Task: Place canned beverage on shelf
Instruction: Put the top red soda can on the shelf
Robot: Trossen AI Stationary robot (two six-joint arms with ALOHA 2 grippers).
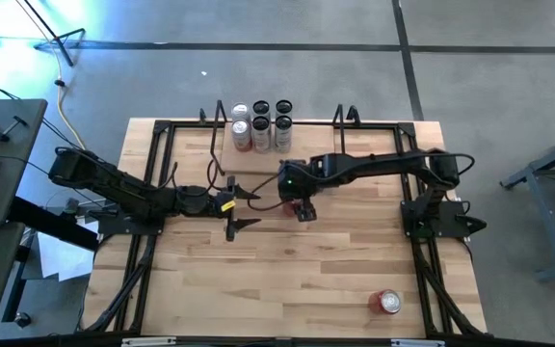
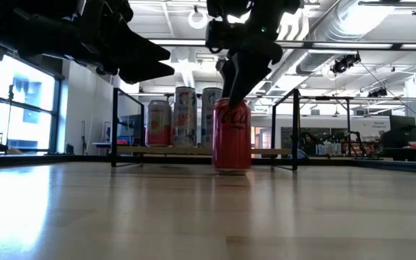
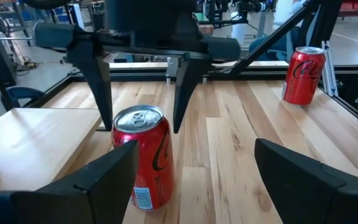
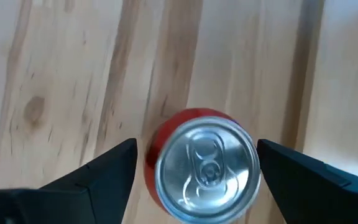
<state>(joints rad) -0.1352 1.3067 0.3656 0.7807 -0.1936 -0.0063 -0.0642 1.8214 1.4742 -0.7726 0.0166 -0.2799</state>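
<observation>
Red can (image 4: pixel 204 163) upright under right gripper (image 4: pixel 197 162), jaws wide; off-centre descent could tip it before reaching shelf (image 1: pixel 258 159).

Black Coca-Cola script runs down the side of a red can (image 3: pixel 143 154) standing upright on the counter (image 3: pixel 241 143), only partly readable, with a small white barcode panel low on its side. A second red can (image 3: pixel 303 74) farther off carries the same script. Labels on the cans on the shelf (image 2: pixel 193 151) are too small to read.
</observation>
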